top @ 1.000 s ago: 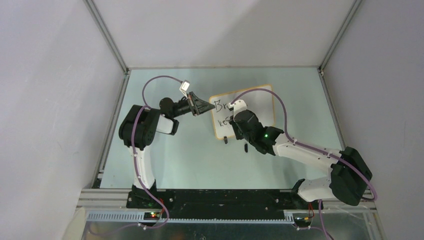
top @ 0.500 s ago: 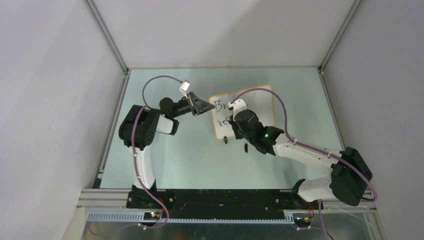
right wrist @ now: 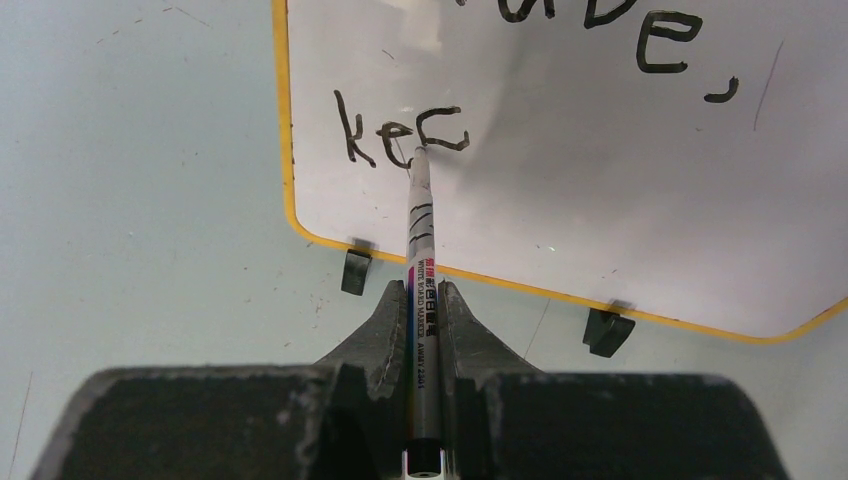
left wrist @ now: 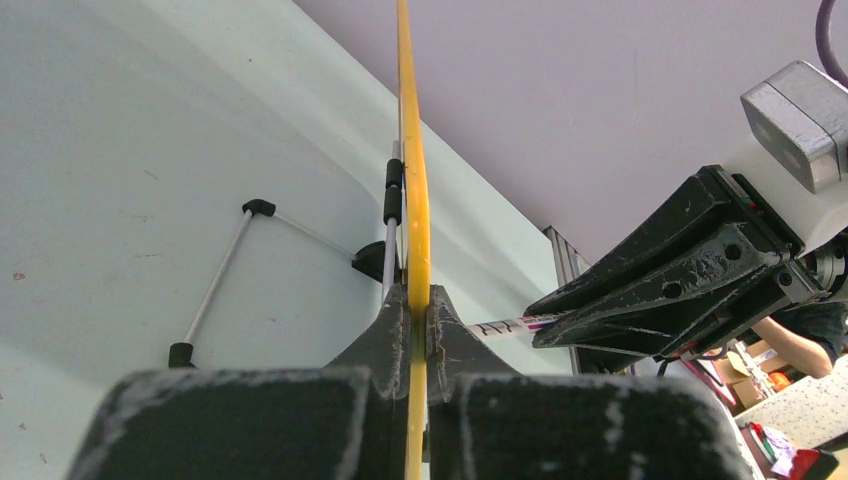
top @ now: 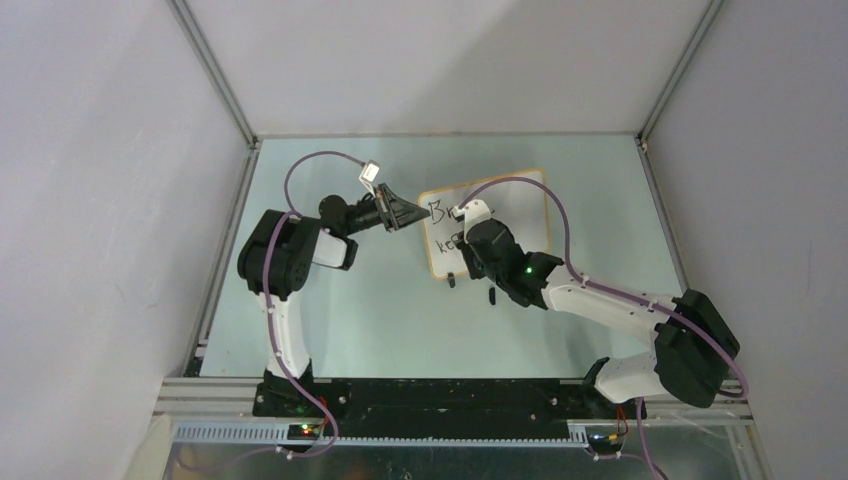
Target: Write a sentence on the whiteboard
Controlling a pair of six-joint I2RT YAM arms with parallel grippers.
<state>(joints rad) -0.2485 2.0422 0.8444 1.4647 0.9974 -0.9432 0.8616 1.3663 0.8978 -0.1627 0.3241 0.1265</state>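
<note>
Top view: on the pale green table [top: 380, 300], the left gripper [top: 410, 213] pinches the whiteboard [top: 510, 205] by its left edge. The right gripper [top: 468, 232] covers most of the sentence [top: 440, 212], with "Br" showing.

Left wrist: jaws clamp the yellow-orange frame, board edge-on.

Right wrist: jaws grip a white marker [right wrist: 420, 230], tip on the board. Lettering reads "ke" plus a half-made letter, with "ave," above. The barrel print is too small to read.

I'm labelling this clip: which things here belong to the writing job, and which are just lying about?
Job: whiteboard, sentence, marker, right gripper holding the marker, left gripper clamping the whiteboard's edge.
Lying about: colourful clutter in the background, left wrist view.
</note>
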